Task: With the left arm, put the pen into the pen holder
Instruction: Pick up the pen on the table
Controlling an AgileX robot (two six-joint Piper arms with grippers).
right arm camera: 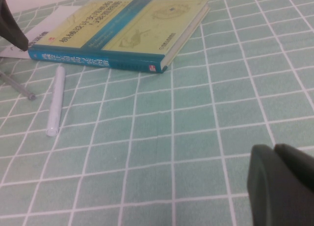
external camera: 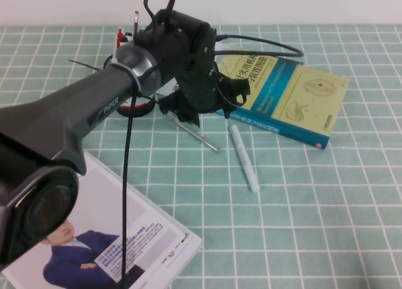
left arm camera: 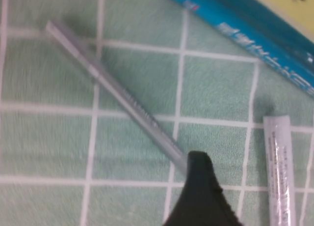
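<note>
Wristward and high: pen (left arm camera: 117, 93) (tool (left arm camera: 198, 186) over it)

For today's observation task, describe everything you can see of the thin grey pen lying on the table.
The pen is a slim, straight rod with a silvery grey, metallic-looking surface and faint print along its barrel. It lies flat and diagonal on the green checked tablecloth, beside but apart from the thicker white marker. Its upper end runs under the left gripper, where one black finger covers it; that finger does not touch it. The right gripper is far from it.
</note>
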